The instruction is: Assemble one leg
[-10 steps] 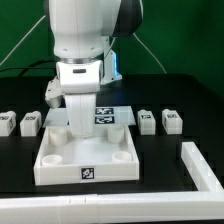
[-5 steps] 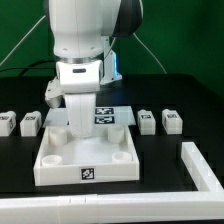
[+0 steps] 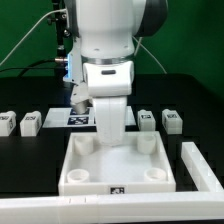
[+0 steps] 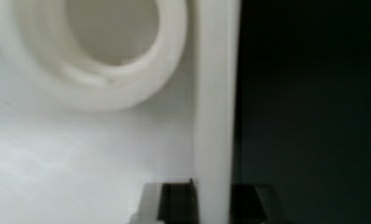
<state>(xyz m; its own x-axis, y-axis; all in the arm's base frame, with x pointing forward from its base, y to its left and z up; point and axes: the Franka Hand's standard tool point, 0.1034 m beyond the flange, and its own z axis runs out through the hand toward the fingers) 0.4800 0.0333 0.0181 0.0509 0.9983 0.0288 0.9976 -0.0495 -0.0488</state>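
My gripper (image 3: 109, 133) is down at the far wall of the large white square tray-like piece (image 3: 118, 172), which has round corner sockets. In the wrist view the gripper (image 4: 214, 203) has one dark finger (image 4: 171, 205) on each side of the tray's thin wall (image 4: 216, 110). It is shut on that wall, beside a round socket (image 4: 93, 50). Several small white legs with tags lie in a row behind. Two are on the exterior view's left (image 3: 30, 123) and two on its right (image 3: 147, 120). None is held.
The marker board (image 3: 78, 119) lies flat behind the tray, partly hidden by the arm. A long white L-shaped bar (image 3: 203, 168) lies at the exterior view's right, close to the tray's right side. A green wall and cables stand behind.
The arm and the tray have shifted together toward the exterior view's right and a little nearer the camera. The tray now lies close to the white bar. The legs have not moved.
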